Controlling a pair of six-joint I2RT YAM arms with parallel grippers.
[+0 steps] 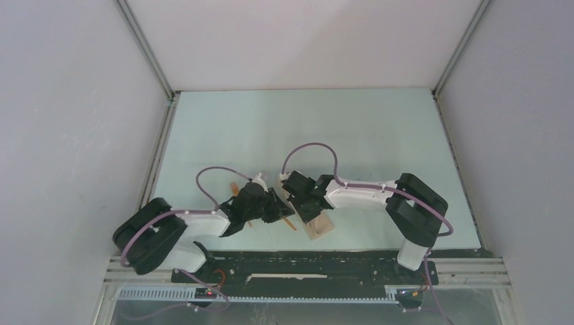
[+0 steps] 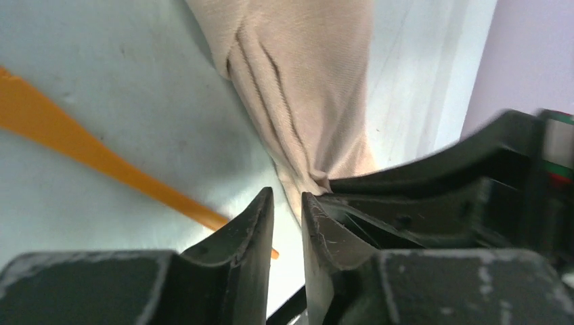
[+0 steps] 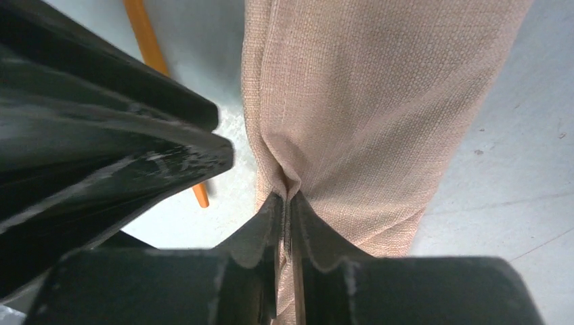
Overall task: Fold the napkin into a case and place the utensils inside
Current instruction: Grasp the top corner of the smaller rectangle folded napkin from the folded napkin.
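Observation:
The beige napkin [image 1: 321,227] lies folded into a narrow strip near the table's front edge; its cloth fills the right wrist view [image 3: 379,101]. My right gripper [image 3: 285,196] is shut on a puckered fold of it. My left gripper [image 2: 288,196] stands just beside, jaws a little apart, with the napkin's creased end [image 2: 304,81] reaching its tips but not pinched. In the top view both grippers, left [image 1: 274,206] and right [image 1: 301,203], crowd together over the napkin's middle. One orange utensil [image 2: 81,145] lies left of the cloth [image 1: 290,224]; another [image 1: 233,188] shows behind my left wrist.
The pale green table [image 1: 304,128] is walled by white panels at the back and sides. A black rail [image 1: 304,261] with the arm bases runs along the near edge. The right gripper's black fingers [image 2: 440,183] sit close against my left ones.

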